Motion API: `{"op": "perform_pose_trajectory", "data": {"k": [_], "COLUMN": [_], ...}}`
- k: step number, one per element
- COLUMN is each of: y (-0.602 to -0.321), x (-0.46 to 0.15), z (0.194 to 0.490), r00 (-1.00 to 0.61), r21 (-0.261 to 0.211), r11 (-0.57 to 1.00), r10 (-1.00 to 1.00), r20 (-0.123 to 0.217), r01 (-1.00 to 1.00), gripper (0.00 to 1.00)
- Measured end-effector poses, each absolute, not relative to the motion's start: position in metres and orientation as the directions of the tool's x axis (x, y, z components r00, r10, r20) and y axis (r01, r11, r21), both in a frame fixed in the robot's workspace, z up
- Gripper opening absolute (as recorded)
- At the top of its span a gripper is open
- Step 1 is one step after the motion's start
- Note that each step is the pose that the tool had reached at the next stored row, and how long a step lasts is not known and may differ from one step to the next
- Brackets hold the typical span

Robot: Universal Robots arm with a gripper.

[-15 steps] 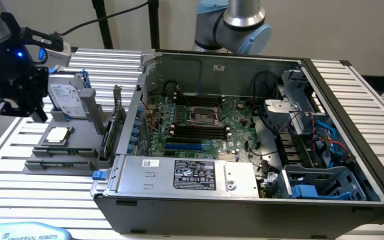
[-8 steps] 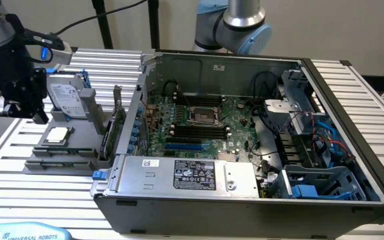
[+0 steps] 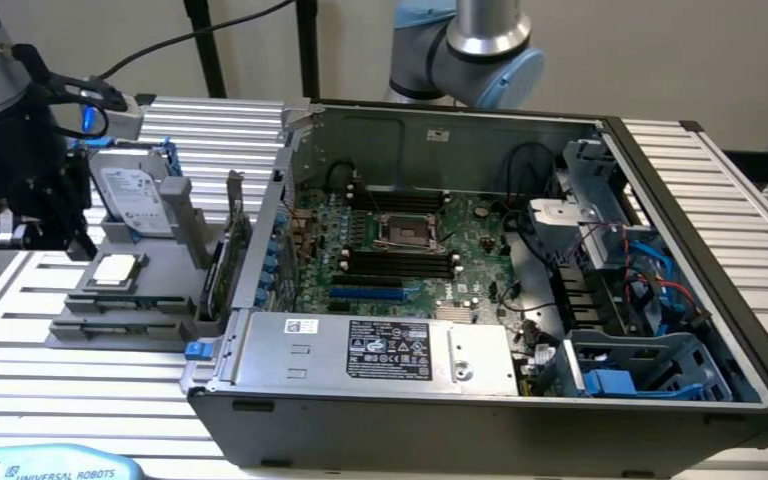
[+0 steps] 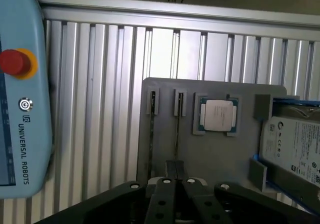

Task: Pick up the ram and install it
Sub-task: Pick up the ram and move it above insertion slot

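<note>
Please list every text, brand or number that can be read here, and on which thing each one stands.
"UNIVERSAL ROBOTS": on the light blue teach pendant with a red button.
Label on the hard drive: too small to read.
Label on the power supply: too blurred to read.
Print on the processor chip: not readable.
</note>
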State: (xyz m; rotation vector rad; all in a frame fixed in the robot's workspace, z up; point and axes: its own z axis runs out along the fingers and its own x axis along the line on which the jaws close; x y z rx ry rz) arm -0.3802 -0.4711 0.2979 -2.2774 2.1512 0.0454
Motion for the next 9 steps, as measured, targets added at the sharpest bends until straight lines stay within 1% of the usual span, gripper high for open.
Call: {"op": "perform_pose_trajectory", "data": {"k": [6,7,8,9], "y": [-0.483,-0.483,-0.483,-0.483], "x": [-0.380,-0.379,-0.379,-0.378], "z": [0.287,0.285,0.283,0.282], "r00": [0.057,0.057,0.057,0.057], "r21": [0.013,0.013,0.013,0.013], "r11": [-0.057,-0.057,-0.057,-0.057], "r10": [-0.998,-0.998,-0.998,-0.998], "r20": [-0.032,-0.032,-0.032,-0.032], "r01": [-0.998,-0.998,-0.998,-0.998], "gripper": [0.12,0.18,0.18,0.24]}}
